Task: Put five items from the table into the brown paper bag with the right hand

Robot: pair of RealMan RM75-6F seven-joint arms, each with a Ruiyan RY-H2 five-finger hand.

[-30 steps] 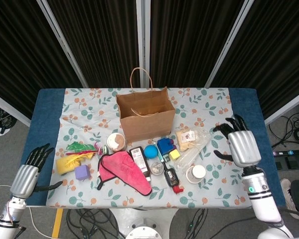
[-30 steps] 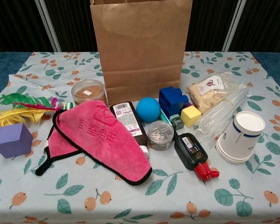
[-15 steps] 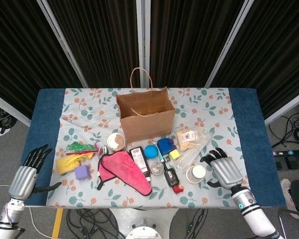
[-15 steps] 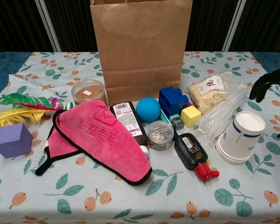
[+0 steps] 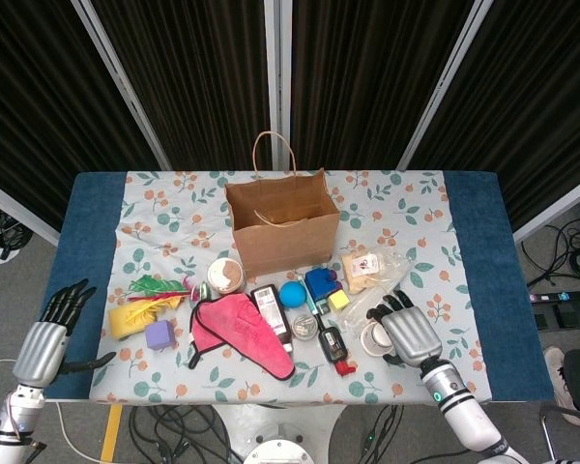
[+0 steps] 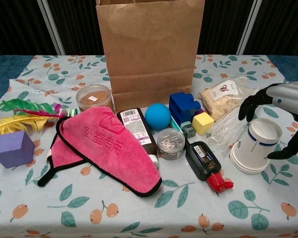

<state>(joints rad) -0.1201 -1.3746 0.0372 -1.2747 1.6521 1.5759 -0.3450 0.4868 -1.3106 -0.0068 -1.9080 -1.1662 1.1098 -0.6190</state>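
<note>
The brown paper bag [image 5: 280, 227] stands open at the table's middle back, seen from the front in the chest view [image 6: 151, 49]. A stack of white paper cups [image 6: 256, 146] lies at the front right, also in the head view [image 5: 374, 336]. My right hand [image 5: 408, 333] hovers right over and beside the cups, open, its fingers [image 6: 250, 102] arched over the rim and its thumb below; it grips nothing. My left hand [image 5: 50, 333] hangs open off the table's left edge, away from everything.
In front of the bag lie a pink cloth [image 6: 109, 148], brown bottle [image 6: 135, 130], blue ball [image 6: 157, 116], blue block [image 6: 184, 106], yellow cube [image 6: 202, 123], clip jar [image 6: 171, 144], black bottle [image 6: 204, 162], snack bag [image 6: 223, 96], purple cube [image 6: 12, 148] and feathers [image 6: 20, 116].
My right hand has dropped from the table's right side and moved left, down to the paper cups. The left hand and the items have barely shifted.
</note>
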